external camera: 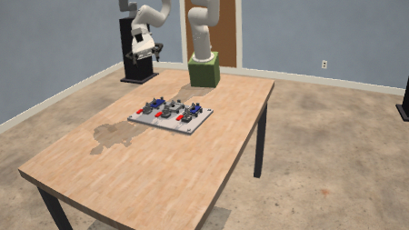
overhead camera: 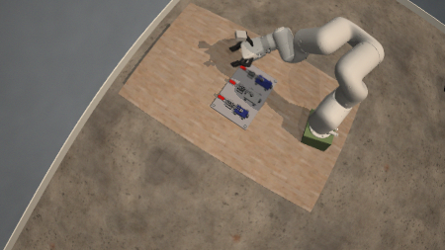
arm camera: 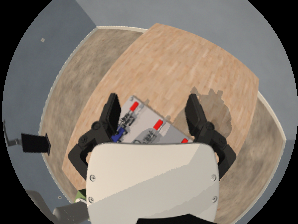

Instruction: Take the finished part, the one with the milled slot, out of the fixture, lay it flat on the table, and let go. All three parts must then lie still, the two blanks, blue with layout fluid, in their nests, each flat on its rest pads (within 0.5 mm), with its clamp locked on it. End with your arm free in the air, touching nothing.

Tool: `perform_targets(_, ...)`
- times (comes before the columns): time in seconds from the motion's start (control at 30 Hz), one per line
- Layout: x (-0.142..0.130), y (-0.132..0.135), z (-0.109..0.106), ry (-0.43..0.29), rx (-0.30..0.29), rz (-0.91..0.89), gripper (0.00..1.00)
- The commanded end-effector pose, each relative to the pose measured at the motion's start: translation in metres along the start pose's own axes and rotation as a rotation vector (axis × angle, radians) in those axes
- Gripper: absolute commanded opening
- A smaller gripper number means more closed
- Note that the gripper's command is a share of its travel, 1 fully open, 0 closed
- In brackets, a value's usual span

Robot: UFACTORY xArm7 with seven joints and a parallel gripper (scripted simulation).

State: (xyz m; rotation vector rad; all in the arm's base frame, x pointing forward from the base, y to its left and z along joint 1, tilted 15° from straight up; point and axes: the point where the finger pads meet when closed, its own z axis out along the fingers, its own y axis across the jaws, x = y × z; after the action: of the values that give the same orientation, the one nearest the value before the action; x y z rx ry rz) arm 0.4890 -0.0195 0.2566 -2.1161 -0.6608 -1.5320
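A grey fixture plate (overhead camera: 243,97) lies on the wooden table and holds three clamped parts in a row. The middle part (overhead camera: 248,93) is grey, the finished one; its slot is too small to make out. A blue blank (overhead camera: 265,82) sits at one end and another blue blank (overhead camera: 241,114) at the other. Each nest has a clamp with a red handle (overhead camera: 231,82). The plate also shows in the exterior view (external camera: 171,115) and in the wrist view (arm camera: 152,128). My gripper (overhead camera: 238,55) is open and empty, high above the table beside the plate's far end; it also shows in the exterior view (external camera: 144,55).
The arm's green base block (external camera: 204,69) stands at the table's back edge. A black stand (external camera: 135,48) is on the floor behind the table. A brown door (external camera: 227,19) is in the back wall.
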Motion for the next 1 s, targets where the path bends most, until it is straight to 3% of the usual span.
perform_targets(0.0, -0.019, -0.028, -0.026, -0.075, -0.007, -0.059, 1.0)
perform_targets(0.13, -0.028, -0.039, -0.034, -0.104, -0.006, -0.085, 1.0)
perform_targets(0.2, -0.047, -0.057, -0.048, -0.155, -0.003, -0.135, 1.0)
perform_targets(0.57, -0.096, -0.095, -0.078, -0.269, 0.003, -0.265, 1.0)
perform_targets(0.97, -0.098, -0.097, -0.079, -0.274, 0.004, -0.271, 1.0)
